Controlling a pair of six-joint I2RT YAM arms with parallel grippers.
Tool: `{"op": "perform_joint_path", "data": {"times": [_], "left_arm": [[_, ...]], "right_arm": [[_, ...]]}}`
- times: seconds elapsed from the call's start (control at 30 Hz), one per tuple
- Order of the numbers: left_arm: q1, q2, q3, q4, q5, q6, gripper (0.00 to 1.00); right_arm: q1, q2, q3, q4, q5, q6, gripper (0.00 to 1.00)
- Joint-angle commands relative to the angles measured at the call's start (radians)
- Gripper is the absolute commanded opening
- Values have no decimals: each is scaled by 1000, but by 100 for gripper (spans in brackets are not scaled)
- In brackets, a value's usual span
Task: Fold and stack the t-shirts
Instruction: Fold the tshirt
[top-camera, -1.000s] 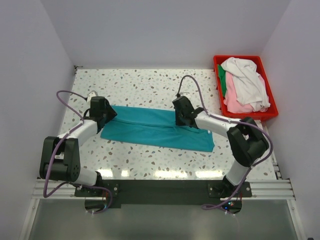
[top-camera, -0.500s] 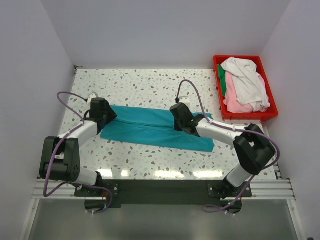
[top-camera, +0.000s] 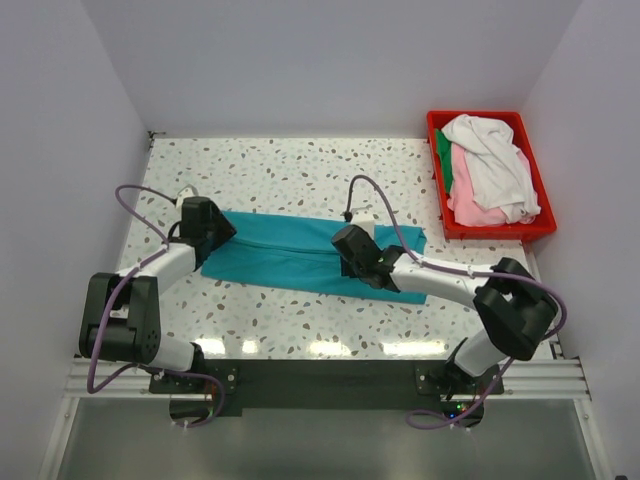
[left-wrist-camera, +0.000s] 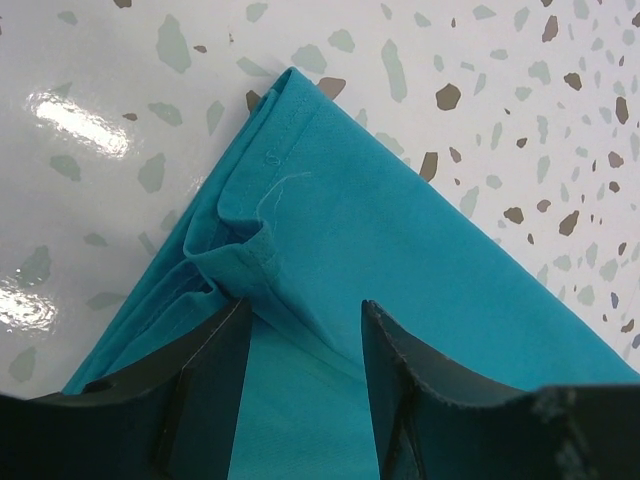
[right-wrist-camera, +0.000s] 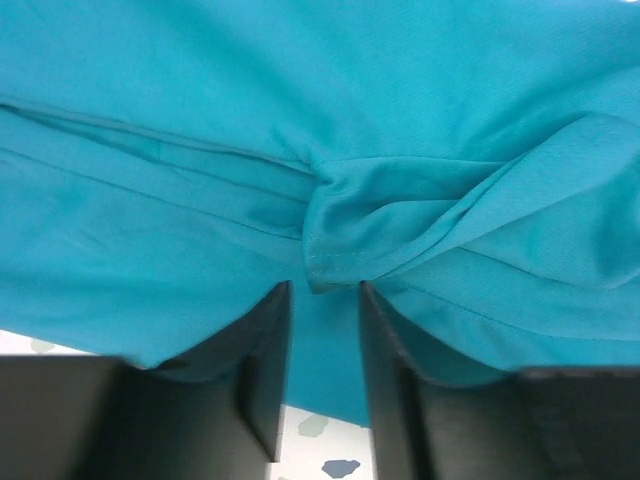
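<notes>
A teal t-shirt (top-camera: 280, 262), folded into a long strip, lies across the table. My left gripper (top-camera: 216, 235) is open over the strip's left end; in the left wrist view (left-wrist-camera: 300, 325) its jaws stand apart above the cloth (left-wrist-camera: 420, 220) near a hemmed corner. My right gripper (top-camera: 349, 253) is over the strip's middle, open at a bunched hem of the teal t-shirt (right-wrist-camera: 330, 230), a little above the table (right-wrist-camera: 330, 440). White (top-camera: 495, 160), pink (top-camera: 470, 200) and dark green (top-camera: 443, 155) t-shirts lie in the bin.
A red plastic bin (top-camera: 497, 235) stands at the back right, beside the table edge. The speckled table (top-camera: 300, 170) is walled on three sides. Purple cables loop above both arms.
My right gripper has moved toward the near edge, drawing the teal shirt's right part with it. The left arm has stayed put.
</notes>
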Motion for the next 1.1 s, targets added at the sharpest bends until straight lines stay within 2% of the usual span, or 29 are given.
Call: {"op": "perform_joint_path", "data": {"times": [0.0, 0.1, 0.27, 0.37, 0.5, 0.77, 0.9, 1.07], "left_arm": [[-9, -4, -8, 64, 11, 2, 53], [-12, -11, -8, 67, 15, 10, 54], [-56, -37, 22, 55, 7, 43, 55], [-130, -21, 84, 25, 5, 86, 57], [-303, 38, 182, -14, -28, 134, 59], [-552, 247, 404, -39, -10, 192, 60], [-630, 337, 490, -74, 8, 211, 60], [-688, 422, 562, -80, 13, 215, 60]], "right_arm": [[0, -99, 16, 6, 90, -7, 43], [-26, -109, 63, -63, 176, -48, 50], [-207, -17, 175, -146, 84, -104, 49], [-271, 50, 212, -163, 69, -122, 50], [-340, 121, 235, -149, 23, -125, 50], [-382, 172, 216, -108, -48, -119, 50], [-386, 169, 185, -91, -57, -113, 48], [-402, 157, 133, -54, -97, -104, 41]]}}
